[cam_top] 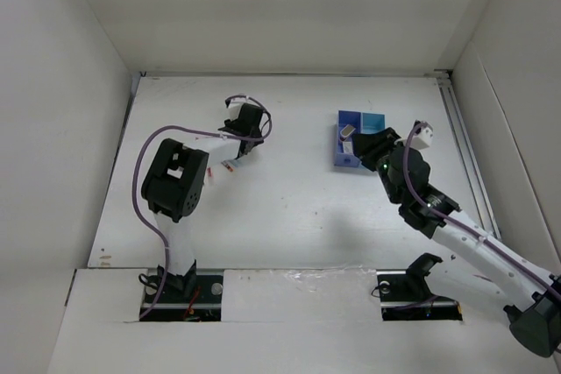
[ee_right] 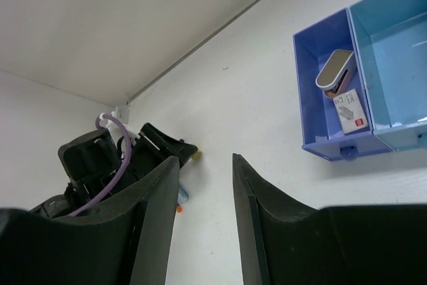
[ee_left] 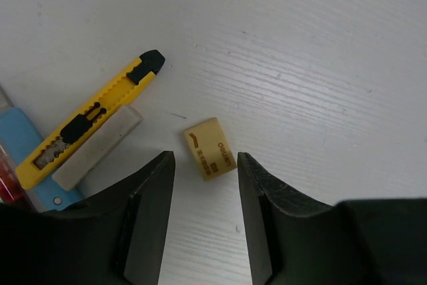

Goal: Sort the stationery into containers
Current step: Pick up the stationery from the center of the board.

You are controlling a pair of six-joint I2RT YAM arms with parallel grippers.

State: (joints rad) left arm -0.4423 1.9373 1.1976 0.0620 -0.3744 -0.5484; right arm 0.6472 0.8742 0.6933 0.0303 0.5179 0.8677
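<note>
My left gripper (ee_left: 205, 165) is open and hangs low over a beige eraser (ee_left: 210, 148), which lies flat on the table just ahead of the fingertips, untouched. Left of it lie a yellow-black utility knife (ee_left: 87, 125), a white eraser block (ee_left: 100, 146), a light blue pen (ee_left: 20, 145) and the edge of a red pen (ee_left: 5, 185). The blue box (cam_top: 359, 137) stands at the back right. Its darker compartment (ee_right: 313, 91) holds a silver piece (ee_right: 335, 69) and a small white-red packet (ee_right: 351, 110); the lighter compartment (ee_right: 393, 65) shows nothing inside. My right gripper (ee_right: 205, 165) is open and empty beside the box.
White walls close the table in at the back and both sides. A rail (cam_top: 465, 146) runs along the right edge. In the top view the left arm (cam_top: 175, 177) covers most of the stationery, with a red-and-white pen (cam_top: 230, 166) showing beneath it.
</note>
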